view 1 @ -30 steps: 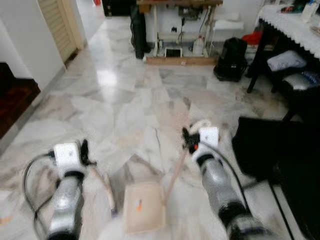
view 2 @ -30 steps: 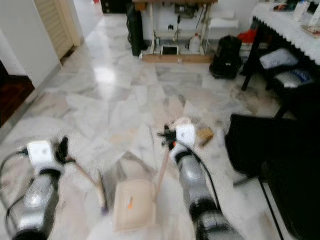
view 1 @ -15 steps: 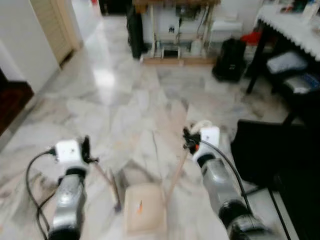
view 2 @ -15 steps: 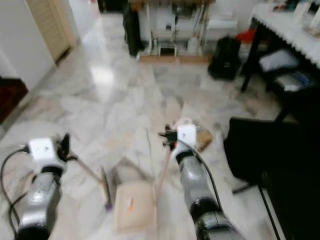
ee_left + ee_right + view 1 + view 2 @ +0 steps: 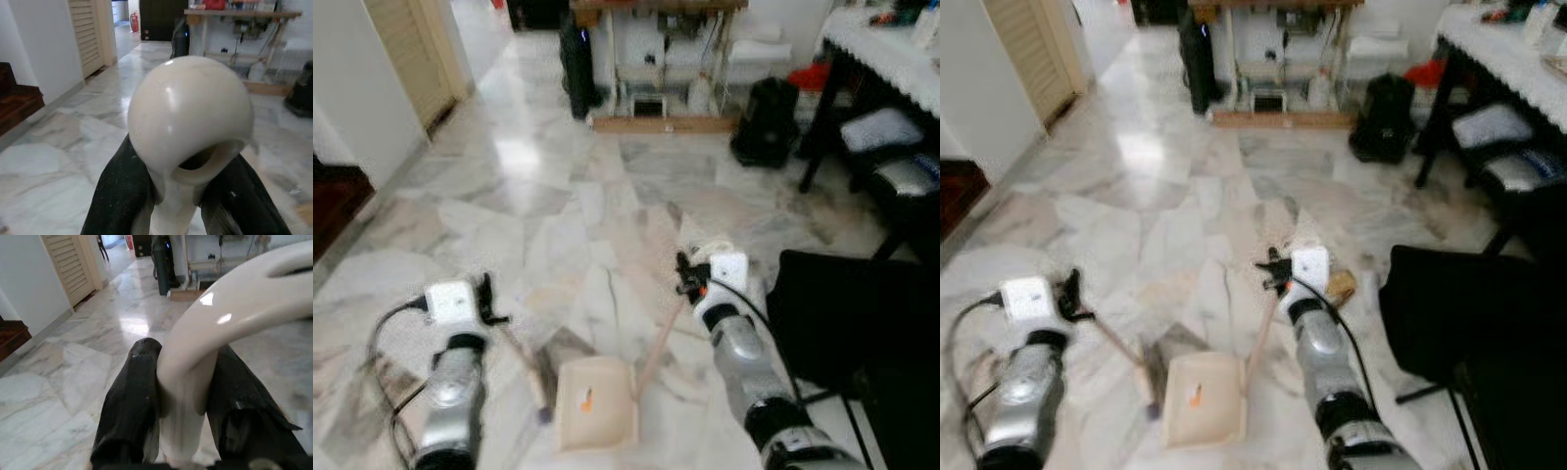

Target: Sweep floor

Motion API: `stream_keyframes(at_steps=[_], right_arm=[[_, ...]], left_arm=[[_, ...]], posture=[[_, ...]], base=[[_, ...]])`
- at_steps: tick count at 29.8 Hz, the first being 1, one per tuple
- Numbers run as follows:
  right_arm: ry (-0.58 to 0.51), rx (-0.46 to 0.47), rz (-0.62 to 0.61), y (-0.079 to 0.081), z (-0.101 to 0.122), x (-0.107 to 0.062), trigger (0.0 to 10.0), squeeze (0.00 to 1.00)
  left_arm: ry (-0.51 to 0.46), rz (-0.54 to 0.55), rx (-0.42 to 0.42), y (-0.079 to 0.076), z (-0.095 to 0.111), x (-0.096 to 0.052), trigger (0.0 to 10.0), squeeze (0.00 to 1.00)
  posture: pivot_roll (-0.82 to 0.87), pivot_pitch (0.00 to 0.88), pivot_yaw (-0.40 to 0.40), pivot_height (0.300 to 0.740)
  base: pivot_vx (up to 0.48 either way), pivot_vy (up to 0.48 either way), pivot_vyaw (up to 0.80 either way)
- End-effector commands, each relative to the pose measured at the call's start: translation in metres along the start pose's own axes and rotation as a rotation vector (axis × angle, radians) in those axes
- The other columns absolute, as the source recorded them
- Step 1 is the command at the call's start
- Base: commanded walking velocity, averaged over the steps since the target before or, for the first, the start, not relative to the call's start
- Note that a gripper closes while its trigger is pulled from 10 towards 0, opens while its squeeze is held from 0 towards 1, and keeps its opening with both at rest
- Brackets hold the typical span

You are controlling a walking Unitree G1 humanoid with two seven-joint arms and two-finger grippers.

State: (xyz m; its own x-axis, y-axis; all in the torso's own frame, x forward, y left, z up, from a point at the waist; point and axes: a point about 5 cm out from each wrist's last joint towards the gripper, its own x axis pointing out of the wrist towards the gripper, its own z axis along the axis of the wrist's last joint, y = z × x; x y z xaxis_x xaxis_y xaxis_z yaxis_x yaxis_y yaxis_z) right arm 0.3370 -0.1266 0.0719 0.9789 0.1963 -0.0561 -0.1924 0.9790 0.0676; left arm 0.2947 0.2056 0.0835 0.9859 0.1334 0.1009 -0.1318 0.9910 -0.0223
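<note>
The right gripper (image 5: 1273,273) has its jaws clamped on the cream handle of the dustpan (image 5: 1203,399) — the pan lies on the marble floor (image 5: 1175,186) below and between the two grippers. The left gripper (image 5: 1072,294) has its jaws clamped on the broom (image 5: 1126,352) handle's rounded end, its head just beside the pan.

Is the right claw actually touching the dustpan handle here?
Touching. The right wrist view shows the right claw with a black finger pressed against each side of the cream dustpan handle, no gap.
</note>
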Motion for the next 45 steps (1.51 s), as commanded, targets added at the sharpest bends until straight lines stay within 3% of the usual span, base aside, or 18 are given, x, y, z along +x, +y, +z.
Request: stream_keyframes(at_steps=[1,45], right_arm=[[-0.063,-0.017,0.017,0.0053,0.0171,0.0079,10.0,0.0],[-0.061,-0.007,0.03,0.0089,0.0177,0.0091,10.0,0.0]], left_arm=[[-0.069,0.016,0.019,0.0076,0.0146,0.0055,10.0,0.0],[-0.076,-0.017,-0.001,0.0066,0.0158,0.0032,10.0,0.0]], posture=[[-0.01,0.0,0.022,0.74],[0.0,0.0,0.011,0.74]], base=[[0.326,0.0,0.0],[0.329,0.0,0.0]])
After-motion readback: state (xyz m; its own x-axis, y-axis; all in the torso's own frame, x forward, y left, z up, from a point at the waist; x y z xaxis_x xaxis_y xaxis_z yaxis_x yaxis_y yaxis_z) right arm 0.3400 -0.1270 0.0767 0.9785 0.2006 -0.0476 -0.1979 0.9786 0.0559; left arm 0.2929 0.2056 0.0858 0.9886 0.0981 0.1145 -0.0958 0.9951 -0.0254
